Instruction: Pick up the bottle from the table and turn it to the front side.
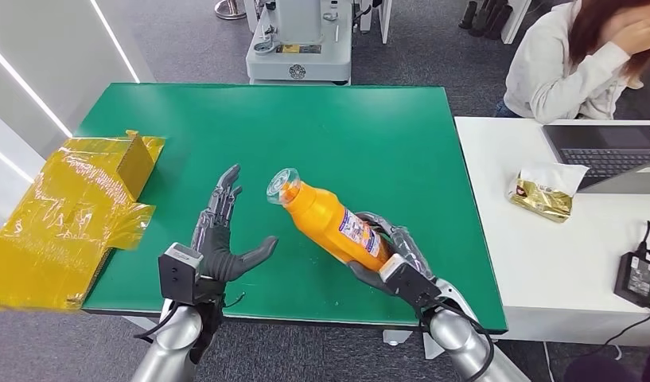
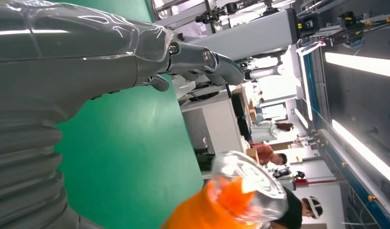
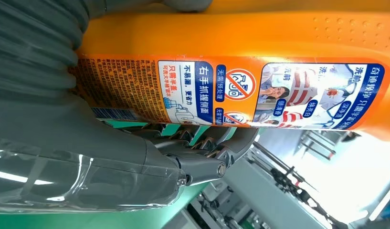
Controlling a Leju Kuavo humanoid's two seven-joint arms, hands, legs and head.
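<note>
At centre frame the right hand (image 1: 395, 263) wraps the bottle's (image 1: 331, 219) lower body, a rigid, slick, likely light plastic, while the left hand (image 1: 224, 239) waits, fingers spread.

Silver arms, black wrist boxes, dark grey fingers (image 1: 224, 195), trailing black cables.

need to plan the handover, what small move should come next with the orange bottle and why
Probably bring the open left robot hand in to the clear-capped orange plastic bottle. The right robot hand holds it by its base, tilted above the green table, with its printed label showing, so a second hand seems needed to turn it.
</note>
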